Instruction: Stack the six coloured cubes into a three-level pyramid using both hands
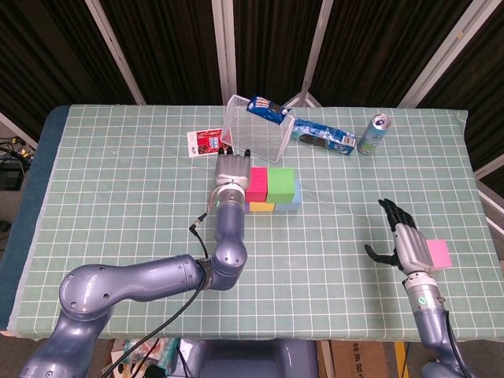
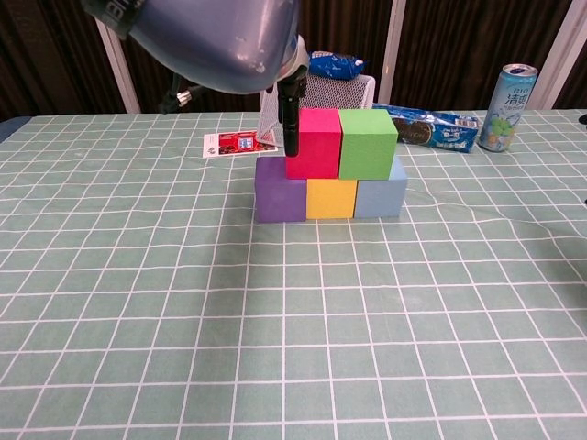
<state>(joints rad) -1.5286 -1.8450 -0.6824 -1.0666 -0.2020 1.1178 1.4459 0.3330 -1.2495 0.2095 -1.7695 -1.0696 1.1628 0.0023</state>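
Five cubes stand mid-table. In the chest view the bottom row is purple [image 2: 280,190], yellow [image 2: 330,198] and light blue [image 2: 381,195], with a red cube [image 2: 315,143] and a green cube [image 2: 368,144] on top. My left hand [image 1: 231,169] hovers over the purple cube, hiding it from the head view. One of its dark fingers hangs in front of the red cube's [image 1: 257,179] left edge, and it holds nothing. A pink cube [image 1: 439,253] lies near the right table edge. My right hand [image 1: 400,240] is just left of it, fingers spread, apart from it.
Behind the stack lies a tipped wire basket [image 1: 252,130] with a blue snack packet [image 1: 268,109] on it. A cookie package [image 1: 323,135] and a drink can [image 1: 373,134] are at the back right. A red card [image 1: 206,142] lies at the back left.
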